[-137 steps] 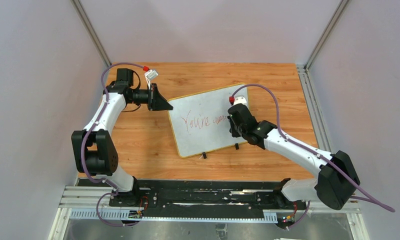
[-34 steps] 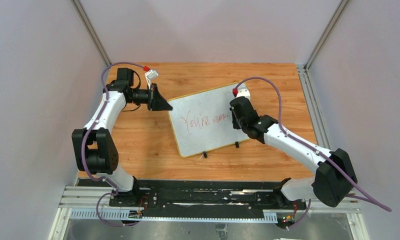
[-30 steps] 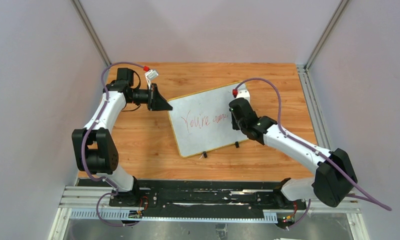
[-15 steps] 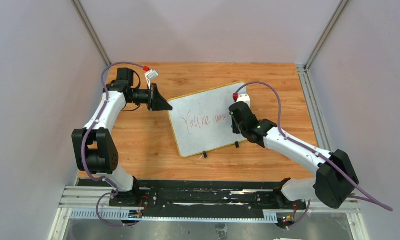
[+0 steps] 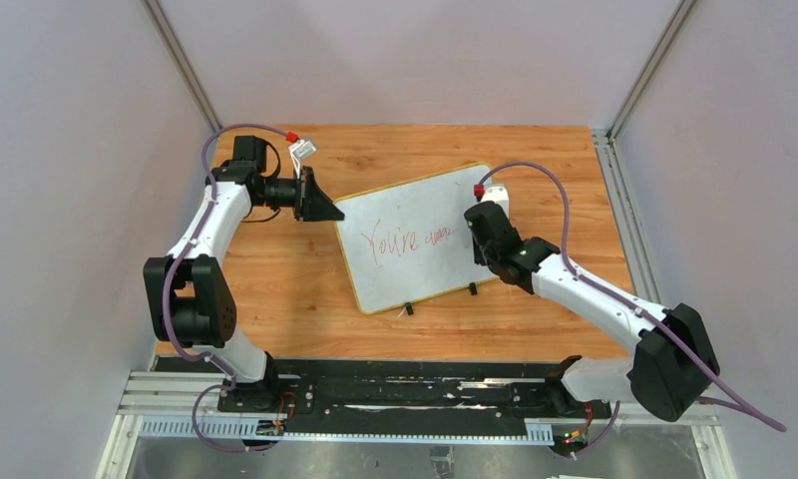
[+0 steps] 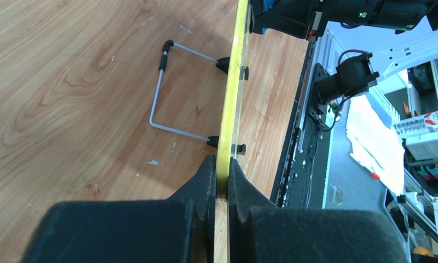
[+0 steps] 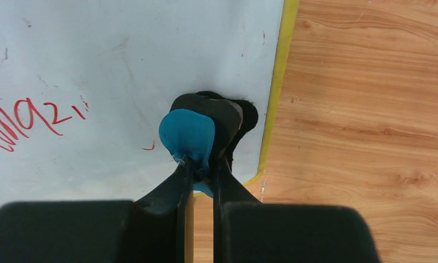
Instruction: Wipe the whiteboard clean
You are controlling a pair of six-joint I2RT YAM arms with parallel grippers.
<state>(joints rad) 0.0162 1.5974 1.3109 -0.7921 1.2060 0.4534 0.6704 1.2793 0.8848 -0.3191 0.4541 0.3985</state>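
The whiteboard (image 5: 405, 274) lies tilted on the wooden table, with red writing (image 5: 407, 240) across its middle. My left gripper (image 5: 331, 213) is shut on its left corner; in the left wrist view the jaws (image 6: 223, 170) pinch the yellow rim (image 6: 233, 82). My right gripper (image 5: 480, 242) stands over the board's right part, shut on a blue and black eraser (image 7: 188, 134). The eraser presses on the white surface (image 7: 124, 55) close to the yellow right edge (image 7: 277, 82). Red letters (image 7: 25, 118) remain left of the eraser, and a small red mark (image 7: 148, 147) sits beside it.
A wire stand (image 6: 159, 87) and two black clips (image 6: 244, 72) hang on the board's near edge. Wood table (image 5: 275, 279) surrounds the board. The black rail (image 5: 395, 394) with the arm bases runs along the near edge, and grey walls enclose the cell.
My right gripper with the eraser has slid right across the board, toward its right edge. The left gripper and the board have not moved.
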